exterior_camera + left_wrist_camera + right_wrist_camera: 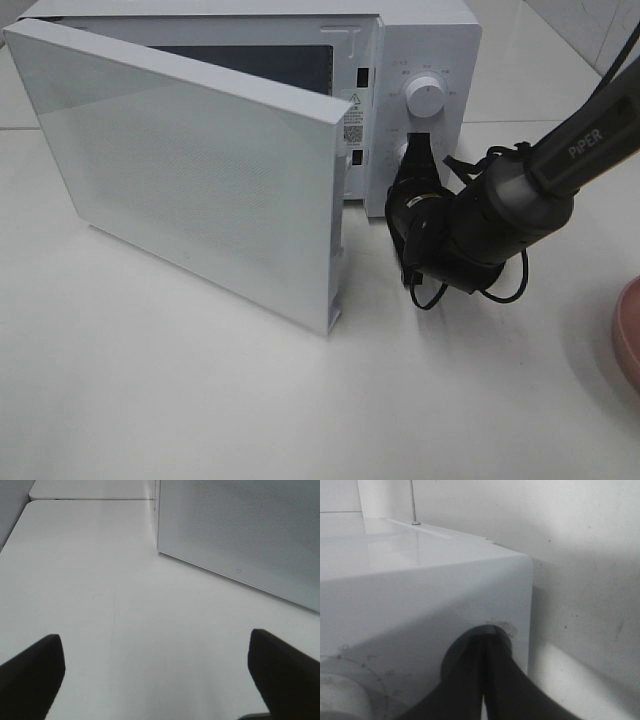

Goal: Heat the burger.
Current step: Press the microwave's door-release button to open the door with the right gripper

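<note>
The burger is out of view; the microwave's cavity is hidden behind its open door (190, 170). The white microwave (430, 40) stands at the back of the table. My right gripper (418, 152) is at the control panel, over the lower knob, below the upper white knob (425, 97). In the right wrist view its dark fingers (510, 690) lie pressed together, with the tips against the panel (486, 632). My left gripper (155, 650) is open and empty over the bare table, short of the door's outer face (240, 530).
The microwave door swings far out to the front left and takes up much of the table's middle. The rim of a round pink plate (630, 335) shows at the right edge. A cable loop (500, 290) hangs from the right arm.
</note>
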Motion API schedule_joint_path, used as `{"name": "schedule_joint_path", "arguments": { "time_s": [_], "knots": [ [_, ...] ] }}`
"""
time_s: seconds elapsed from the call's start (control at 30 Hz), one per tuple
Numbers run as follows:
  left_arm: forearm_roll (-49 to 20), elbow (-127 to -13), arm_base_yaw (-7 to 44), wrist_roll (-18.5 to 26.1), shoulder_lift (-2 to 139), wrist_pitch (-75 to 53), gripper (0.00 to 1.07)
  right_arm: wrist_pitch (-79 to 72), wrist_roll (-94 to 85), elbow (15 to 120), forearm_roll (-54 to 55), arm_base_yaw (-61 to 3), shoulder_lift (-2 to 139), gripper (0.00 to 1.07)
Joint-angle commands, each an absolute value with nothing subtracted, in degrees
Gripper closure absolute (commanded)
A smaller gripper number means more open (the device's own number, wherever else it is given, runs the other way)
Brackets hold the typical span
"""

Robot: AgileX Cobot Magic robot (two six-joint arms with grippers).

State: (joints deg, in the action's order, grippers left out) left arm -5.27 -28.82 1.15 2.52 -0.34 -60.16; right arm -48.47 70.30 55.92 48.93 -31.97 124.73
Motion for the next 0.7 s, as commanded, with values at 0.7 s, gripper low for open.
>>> {"name": "schedule_joint_path", "arguments": {
  "time_s": [0.7],
  "knots": [
    [-5.50,-28.65,1.43,2.41,-1.43,-59.36,0.16,-51.17,69.10,59.47,42.74,-29.68,122.04,1.07]
  ]
}}
